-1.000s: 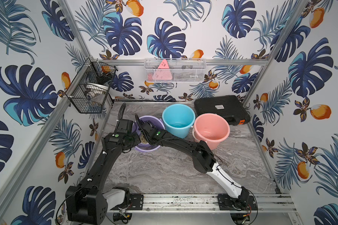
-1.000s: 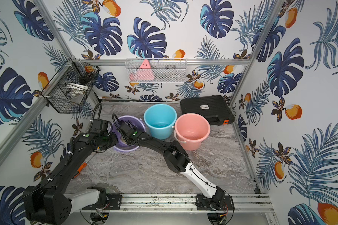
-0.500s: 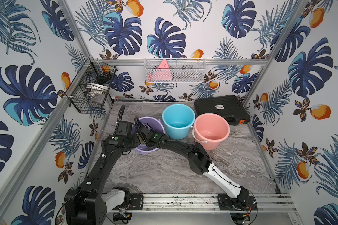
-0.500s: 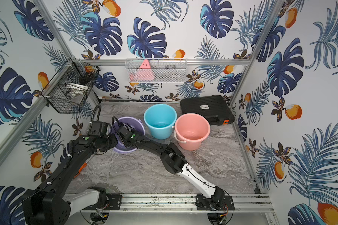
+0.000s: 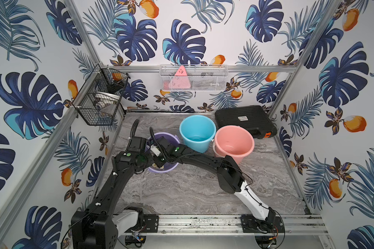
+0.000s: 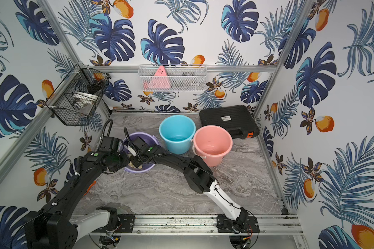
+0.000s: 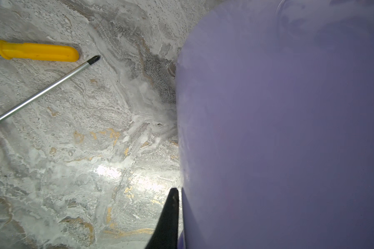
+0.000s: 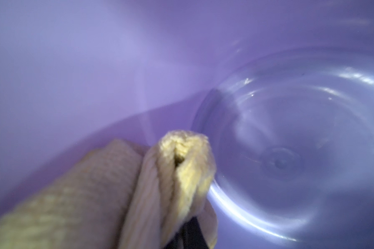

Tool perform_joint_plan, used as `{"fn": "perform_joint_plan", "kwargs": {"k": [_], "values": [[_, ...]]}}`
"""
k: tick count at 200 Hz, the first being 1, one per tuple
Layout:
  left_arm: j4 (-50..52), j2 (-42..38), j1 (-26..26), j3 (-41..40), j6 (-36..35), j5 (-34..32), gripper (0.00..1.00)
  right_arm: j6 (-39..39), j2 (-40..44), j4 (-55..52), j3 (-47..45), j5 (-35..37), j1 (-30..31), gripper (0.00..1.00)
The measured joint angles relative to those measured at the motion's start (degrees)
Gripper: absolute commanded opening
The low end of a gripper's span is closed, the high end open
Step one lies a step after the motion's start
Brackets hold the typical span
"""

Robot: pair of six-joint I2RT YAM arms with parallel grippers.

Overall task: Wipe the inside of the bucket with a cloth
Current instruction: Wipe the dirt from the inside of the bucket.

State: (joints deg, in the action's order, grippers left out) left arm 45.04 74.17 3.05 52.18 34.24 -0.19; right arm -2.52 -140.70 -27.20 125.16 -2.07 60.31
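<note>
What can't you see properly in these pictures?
- Right wrist view: the blurred cloth wraps over the right gripper.
- Top views: both arms cover most of the purple bucket, so the cloth's contact spot is hidden.
- Left wrist view: the picture edge cuts off the handle of the screwdriver.
- Top views: the wire basket holds things too small behind mesh.

Enclosure walls [image 5: 225, 38] papered in blue leaf-and-orange-fruit print, aluminium framing [image 5: 138, 68] at corners, grey marble-pattern tabletop [image 5: 192, 189], black wire basket [image 5: 95, 107] and white mesh basket [image 5: 203, 82] wall-mounted, evenly lit.
</note>
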Motion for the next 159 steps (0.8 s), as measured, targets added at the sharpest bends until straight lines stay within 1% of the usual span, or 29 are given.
{"fn": "perform_joint_plan", "kwargs": {"k": [14,33,55,74,91,103,124,139,159], "values": [[-1.0,-0.2,0.0,-0.7,0.4,-0.3,0.0,0.1,-1.2,-0.8,1.4,5.1,0.3,0.0],[-2.0,-0.3,0.1,-1.2,0.5,-0.4,0.0,1.1,-3.0,-0.7,2.1,15.4,0.5,0.0],[-3.0,-0.5,0.3,-2.1,1.2,-0.5,0.0,2.9,-3.5,0.9,0.1,27.1,0.4,0.0],[-4.0,0.5,0.3,-2.3,1.7,-0.5,0.0,4.4,-3.7,3.3,-1.0,34.5,0.4,0.0],[-5.7,1.6,0.3,-2.4,1.9,-0.4,0.0,5.8,-6.4,4.2,3.0,40.6,0.4,0.0],[-6.6,1.6,0.3,-2.8,2.5,-0.4,0.0,6.5,-9.4,3.9,7.4,43.5,0.4,0.0],[-7.6,1.4,0.3,-3.5,3.8,-0.7,0.0,6.6,-13.4,1.8,12.9,45.8,0.4,0.0],[-8.4,1.3,0.3,-4.2,4.7,-1.1,0.0,6.6,-14.9,1.1,14.5,46.6,0.5,0.0],[-9.4,1.3,0.3,-4.6,5.2,-1.3,0.0,5.7,-15.4,0.3,14.4,46.9,0.5,0.0]]}}
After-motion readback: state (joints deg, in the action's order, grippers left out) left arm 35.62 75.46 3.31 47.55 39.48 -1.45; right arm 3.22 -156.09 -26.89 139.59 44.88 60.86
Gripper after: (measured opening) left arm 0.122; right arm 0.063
